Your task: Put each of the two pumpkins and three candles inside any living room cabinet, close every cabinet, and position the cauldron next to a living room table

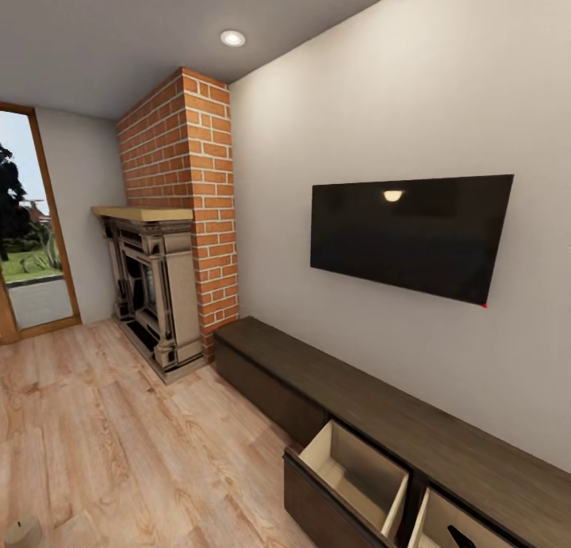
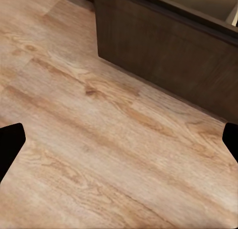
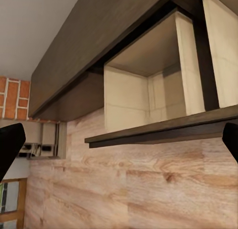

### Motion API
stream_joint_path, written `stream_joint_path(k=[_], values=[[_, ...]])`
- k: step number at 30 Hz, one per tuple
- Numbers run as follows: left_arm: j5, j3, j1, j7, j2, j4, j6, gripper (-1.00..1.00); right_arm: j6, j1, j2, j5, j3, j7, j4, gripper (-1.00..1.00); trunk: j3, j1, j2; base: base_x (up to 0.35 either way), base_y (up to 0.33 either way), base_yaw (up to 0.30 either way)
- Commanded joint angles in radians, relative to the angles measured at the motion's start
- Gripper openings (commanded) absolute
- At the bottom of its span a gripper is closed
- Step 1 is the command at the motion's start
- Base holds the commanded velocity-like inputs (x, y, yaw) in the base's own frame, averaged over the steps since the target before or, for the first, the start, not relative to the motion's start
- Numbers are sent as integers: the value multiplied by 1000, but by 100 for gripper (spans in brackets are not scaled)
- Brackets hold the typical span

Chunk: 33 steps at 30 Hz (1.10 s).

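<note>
Cabinet (image 1: 381, 421): a long low dark-brown unit along the white wall, running from my 12 o'clock towards 4 o'clock.
Open drawers: two stand pulled out at about 4 o'clock; the nearer-left drawer (image 1: 357, 473) shows a bare pale beige interior, and the second drawer (image 1: 460, 528), at the frame edge, has a dark shape in it that I cannot identify.
Candle (image 1: 22, 532): one stubby beige-grey candle stands upright on the wooden floor (image 1: 119, 437) at my 8 o'clock, well apart from the cabinet.
Surroundings: a beige stone fireplace (image 1: 155, 294) backed by a red brick chimney (image 1: 186, 183) at 11 o'clock, a black television (image 1: 408, 235) on the wall above the cabinet, and a glazed door (image 1: 28, 223) at 9 o'clock.
In the way: bare floor lies between the candle and the open drawers.
Left pincer (image 2: 119, 139): spread wide over floorboards beside the dark cabinet front, holding nothing.
Right pincer (image 3: 119, 139): spread wide, empty, facing the open drawer's beige interior.
</note>
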Motion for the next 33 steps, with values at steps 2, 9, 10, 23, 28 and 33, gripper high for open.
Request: stream_joint_path(k=[2,9,10,23,28,33], values=[[11,-3,0,7,1,-2,4,100,8,-1,1,-10,1,2,0,100,-1,0,-1,26,0,0],[12,-3,0,7,1,-1,4,100,8,0,8,-10,2,2,-1,100,-1,0,-1,-183,0,34],[12,-3,0,7,1,-1,4,100,8,0,9,-10,2,1,-1,100,-1,0,-1,-298,0,159],[12,-3,0,7,1,-1,4,100,8,0,11,-9,11,-9,-1,100,-1,0,-1,-238,0,270],[12,-3,0,7,2,-3,2,100,8,0,13,-8,22,-46,-5,100,-1,0,-1,-31,0,291],[12,-3,0,7,2,-4,2,100,8,0,19,-7,27,-54,-11,100,-1,0,-1,-5,0,292]])
